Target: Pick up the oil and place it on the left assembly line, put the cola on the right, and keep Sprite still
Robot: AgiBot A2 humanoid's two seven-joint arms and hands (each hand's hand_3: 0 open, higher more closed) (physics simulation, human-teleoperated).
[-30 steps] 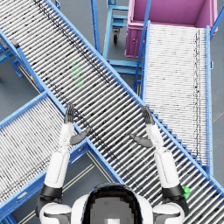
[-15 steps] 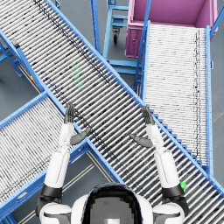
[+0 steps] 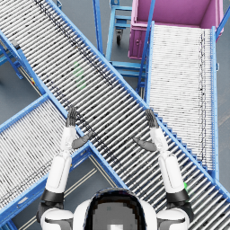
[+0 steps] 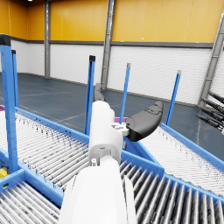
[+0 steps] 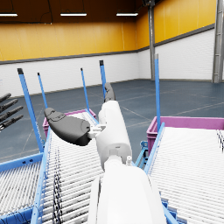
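Head view: left hand (image 3: 72,133) raised over the near-left blue rail of the middle roller line (image 3: 112,103), at the corner where the left assembly line (image 3: 27,139) meets it; released, fingers spread and pointing up the line, thumb turned inward, nothing grasped. Right hand (image 3: 153,134) level with it, over the rollers just inside the middle line's far-right rail, likewise released, thumb turned toward the other hand, nothing held. Hands well apart. Right assembly line (image 3: 179,81) beyond that rail, running up to a pink bin (image 3: 179,13) at its far end. On the middle line, up from the left hand, a faint green smear (image 3: 80,75), too blurred to name as any bottle; beside the right forearm, near the same line's right rail, a small green spot (image 3: 184,185), too small to tell. Left wrist view: left hand (image 4: 142,122) at the end of the white forearm, dark thumb jutting out sideways, fingers mostly hidden behind the wrist, grasping nothing; blue-railed rollers underneath, the other hand's spread fingers showing well apart. Right wrist view: right hand (image 5: 69,127) the same way, thumb held out and loose, nothing grasped, over white rollers, with the pink bin's rim behind.
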